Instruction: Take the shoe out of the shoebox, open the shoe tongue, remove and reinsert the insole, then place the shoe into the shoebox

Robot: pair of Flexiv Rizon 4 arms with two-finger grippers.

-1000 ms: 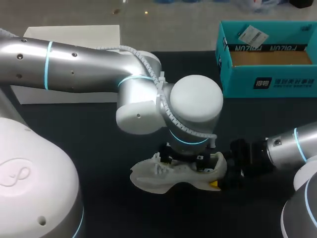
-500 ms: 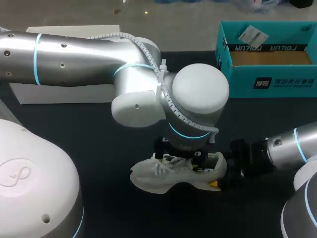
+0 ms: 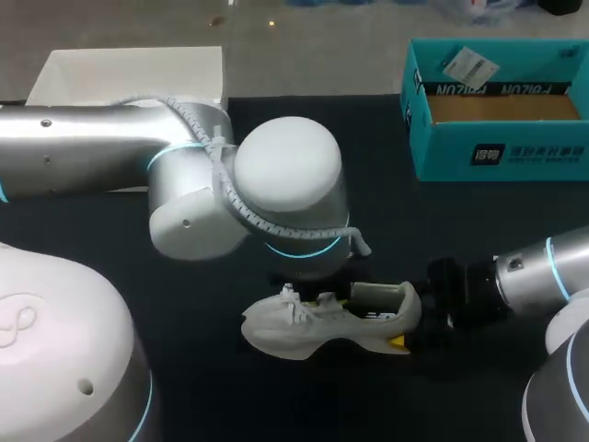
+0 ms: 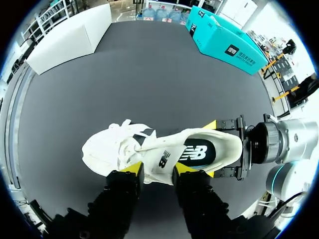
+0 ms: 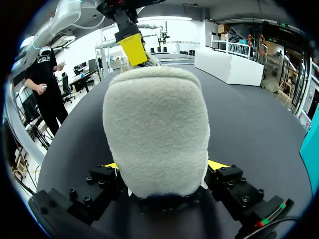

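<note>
The white knit sneaker (image 3: 322, 322) lies on the black counter (image 3: 212, 396), well apart from the teal cardboard shoebox (image 3: 497, 152). Left tool (image 4: 158, 168) is closing above its tongue (image 4: 160, 158); right tool (image 5: 164, 165) straddles its heel (image 5: 154, 129).

The left arm (image 3: 83, 157) is a brushed-silver tube dotted with small dark screws and banded by glowing cyan rings, ending in a smooth white domed joint cap (image 3: 287, 170). A white ribbed cable conduit (image 3: 213, 161), held by zip ties, loops across it. The right arm (image 3: 545, 274) is silver with a cyan ring and a black wrist. Both bases are glossy white; the left base (image 3: 51, 341) bears an embossed loop mark. The left gripper (image 4: 158, 169) and right gripper (image 5: 164, 165) have black, screw-studded bodies with yellow tips.
</note>
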